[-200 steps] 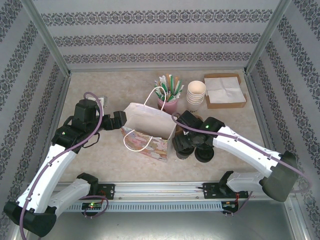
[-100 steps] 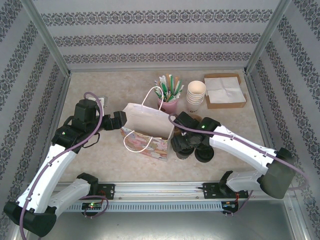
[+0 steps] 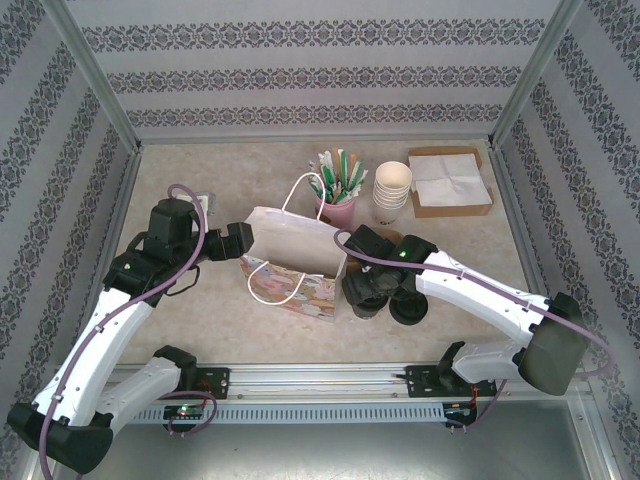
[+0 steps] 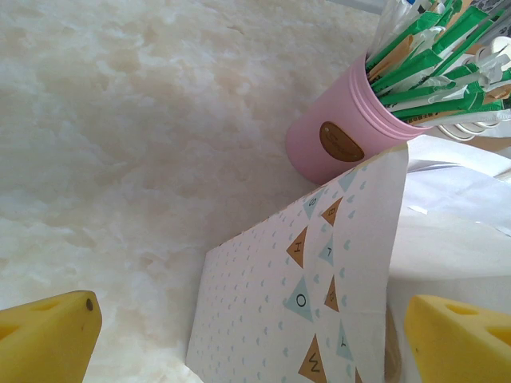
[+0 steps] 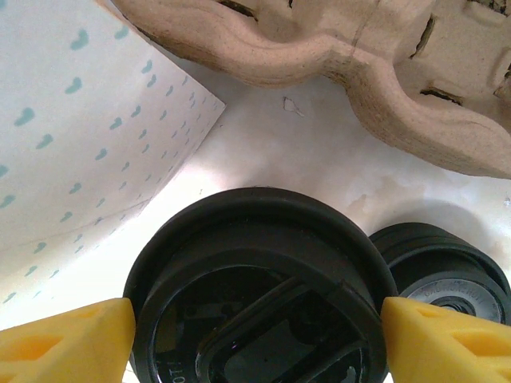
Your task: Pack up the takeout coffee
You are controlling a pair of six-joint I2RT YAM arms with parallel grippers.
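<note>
Nearest the arm bases, the takeout coffee (image 5: 255,263), a small disposable cup under a round black plastic lid, stands on the marbled beige desk (image 3: 200,300) just beside the bag's near right corner. The right gripper (image 5: 255,345) brackets it, one yellow pad at the lid's rim on each side. Whether the pads press firmly enough to count as a grasp cannot be told. That is the first hazard: the hold looks to be on the lid rather than the cup wall, so a lift could pull the lid loose and drop or spill the cup. The low stack of loose black plastic lids (image 5: 447,267) sits just beside the coffee, and a slight sideways drift could knock it.

Next out, the white paper bag with a patterned side and cord handles (image 3: 295,255) stands with its mouth open. The left gripper (image 4: 254,335) is released, its pads wide apart with the bag's end wall between them, grasping nothing. With the bag unheld, the cup catching its rim or the drooping near handle would likely tip or shove it.

Farther back, a moulded brown pulp cup carrier (image 5: 359,72), a pink cup of green-wrapped sticks (image 4: 327,144) and a stack of cream paper cups (image 3: 392,190) crowd the bag. An overshoot could topple them.
</note>
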